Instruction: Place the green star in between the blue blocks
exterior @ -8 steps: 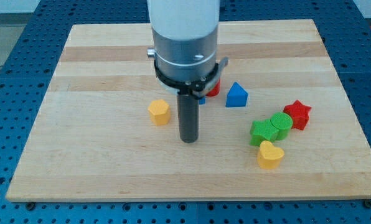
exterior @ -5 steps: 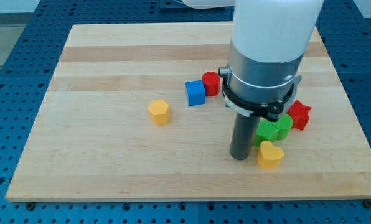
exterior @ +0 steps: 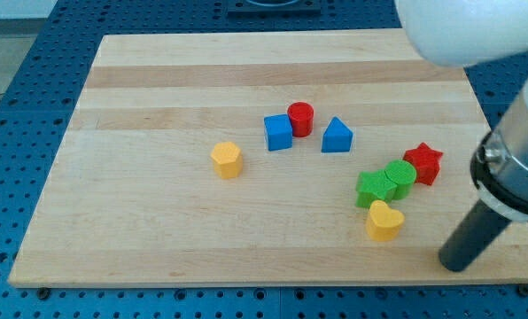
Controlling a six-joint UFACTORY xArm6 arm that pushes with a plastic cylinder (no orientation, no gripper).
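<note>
The green star (exterior: 371, 189) lies at the view's lower right, touching a green cylinder (exterior: 400, 177) on its right. A blue cube (exterior: 278, 132) and a blue triangular block (exterior: 337, 136) sit near the middle, with a red cylinder (exterior: 300, 118) between and slightly above them. My tip (exterior: 454, 263) is at the view's lower right, near the board's bottom edge, to the right of and below the green star and apart from every block.
A red star (exterior: 423, 163) touches the green cylinder on its right. A yellow heart (exterior: 384, 221) lies just below the green star. A yellow hexagonal block (exterior: 227, 159) sits left of centre. The wooden board (exterior: 140, 89) rests on a blue perforated table.
My tip has swept from the board's middle to the lower right, passing below the green star and yellow heart. The blocks have not moved.
</note>
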